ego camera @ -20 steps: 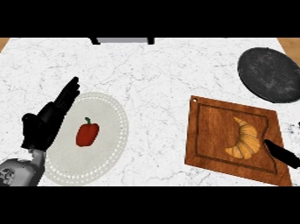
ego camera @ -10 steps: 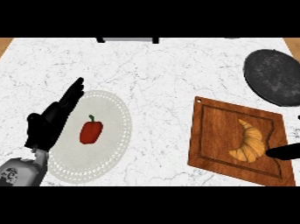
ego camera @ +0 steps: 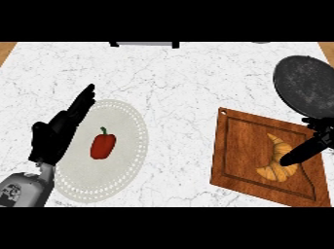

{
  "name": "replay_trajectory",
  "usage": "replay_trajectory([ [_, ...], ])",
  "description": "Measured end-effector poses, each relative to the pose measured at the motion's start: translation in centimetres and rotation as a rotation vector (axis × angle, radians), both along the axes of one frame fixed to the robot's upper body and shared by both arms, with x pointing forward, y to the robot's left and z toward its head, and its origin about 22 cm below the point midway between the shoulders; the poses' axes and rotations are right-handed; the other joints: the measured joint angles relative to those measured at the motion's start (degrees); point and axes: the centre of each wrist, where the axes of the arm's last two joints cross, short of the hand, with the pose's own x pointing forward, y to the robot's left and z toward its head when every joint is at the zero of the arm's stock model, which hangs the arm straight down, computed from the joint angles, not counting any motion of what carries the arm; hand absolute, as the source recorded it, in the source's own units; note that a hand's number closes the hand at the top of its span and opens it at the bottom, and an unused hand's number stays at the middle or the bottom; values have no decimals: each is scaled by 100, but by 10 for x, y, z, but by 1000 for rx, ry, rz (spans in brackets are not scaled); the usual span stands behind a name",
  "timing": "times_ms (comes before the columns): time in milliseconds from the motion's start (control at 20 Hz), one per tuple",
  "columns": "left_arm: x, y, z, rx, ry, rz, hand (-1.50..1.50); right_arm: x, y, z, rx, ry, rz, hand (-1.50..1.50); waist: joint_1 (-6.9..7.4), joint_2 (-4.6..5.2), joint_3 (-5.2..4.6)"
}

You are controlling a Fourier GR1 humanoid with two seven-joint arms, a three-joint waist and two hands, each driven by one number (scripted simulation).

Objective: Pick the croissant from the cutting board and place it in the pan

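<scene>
The golden curved croissant lies on the brown wooden cutting board, below the round dark pan. The right hand reaches it with straight fingers, perhaps touching, holding nothing. The left hand rests open beside the white plate.

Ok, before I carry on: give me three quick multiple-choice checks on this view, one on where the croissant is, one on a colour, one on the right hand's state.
1. Where does the croissant lie?
A. in the pan
B. on the cutting board
C. on the plate

2. What colour is the pepper on the plate?
A. red
B. green
C. yellow

3. How does the right hand stand?
A. curled round the croissant, lifting it
B. out of view
C. fingers stretched toward the croissant, not closed round it

Answers:
1 B: the croissant rests on the cutting board; the pan holds nothing.
2 A: the pepper is red with a green stem.
3 C: a straight finger reaches the croissant's right side, and the croissant lies flat on the board.
</scene>
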Motion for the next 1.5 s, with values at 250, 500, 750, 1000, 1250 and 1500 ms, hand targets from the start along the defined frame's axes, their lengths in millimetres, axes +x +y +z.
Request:
replay_trajectory([
  [250, -3, 0, -5, 0, 2, 7, 0, 15, 17, -3, -11, 55, 41, -150, -40, -8, -1],
  [500, -2, 0, -3, 0, -2, 12, 0, 24, 26, -11, -44, 100, 65, -150, -64, -13, 0],
  [750, -3, 1, -3, -3, 0, 26, 0, 18, 32, -25, -58, 144, 92, -150, -123, -26, 2],
  [1000, -3, 10, -2, 0, 2, 26, 0, 13, 32, -37, -77, 160, 94, -150, -141, -30, 1],
  [1250, -5, 8, 1, -1, 3, 27, 0, 12, 35, -48, -84, 164, 96, -150, -137, -48, -17],
  [1500, -4, 9, 1, 0, 2, 27, 0, 10, 36, -51, -83, 153, 112, 150, -153, -68, -55],
])
